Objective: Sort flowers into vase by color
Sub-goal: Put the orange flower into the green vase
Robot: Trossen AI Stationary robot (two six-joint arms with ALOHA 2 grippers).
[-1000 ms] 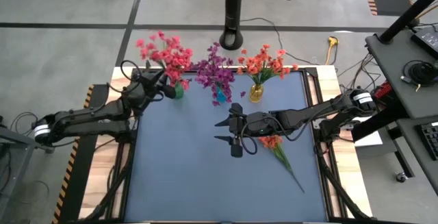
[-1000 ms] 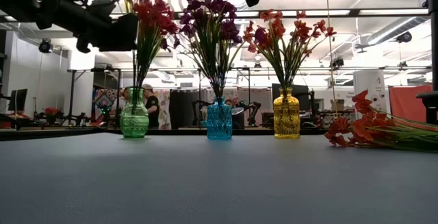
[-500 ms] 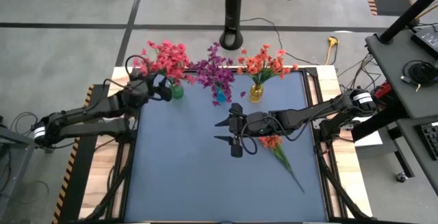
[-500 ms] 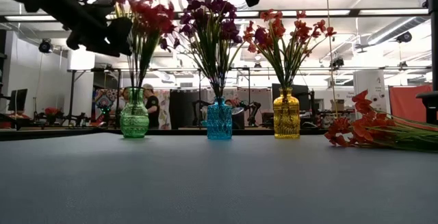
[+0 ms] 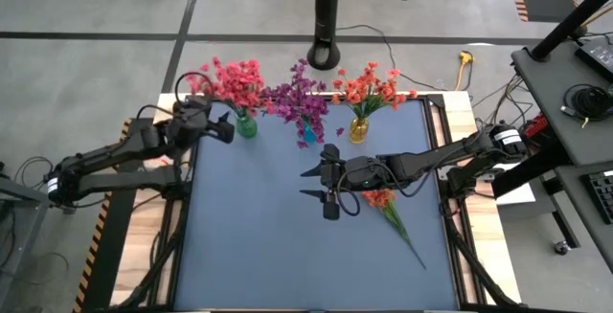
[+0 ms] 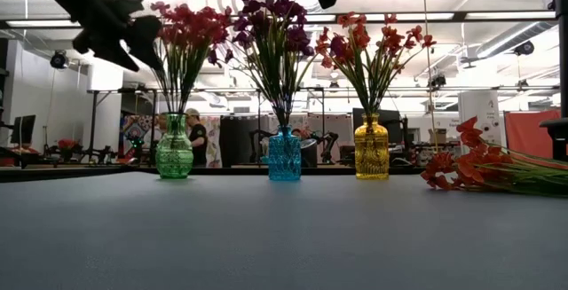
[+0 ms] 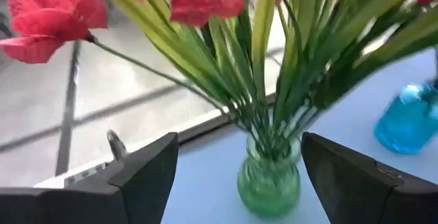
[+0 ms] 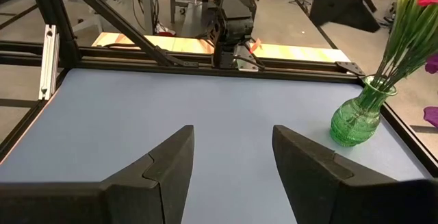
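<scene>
At the far left corner of the desk (image 5: 287, 246), the left gripper (image 5: 222, 131) hangs just left of the green vase (image 5: 247, 126), its jaws apart and holding nothing, close to the desk's left edge. The green vase holds the pink-red flowers (image 5: 230, 78), whose stems (image 7: 267, 94) fan up out of its neck. Just right of it along the far edge stands the blue vase (image 6: 285, 155) with the purple flowers (image 5: 302, 98), and right again the yellow vase (image 6: 372, 151) with orange-red flowers (image 5: 372, 85). The three vases stand apart from one another in a row, blossoms nearly touching overhead.

The right gripper (image 5: 318, 184) hovers over the middle of the desk, jaws wide apart and empty, pointing left. Bare blue surface stretches in front of it, left and near. Beside the right arm, one orange-red sprig (image 5: 391, 210) lies flat on the desk, stem trailing toward the near right corner.
</scene>
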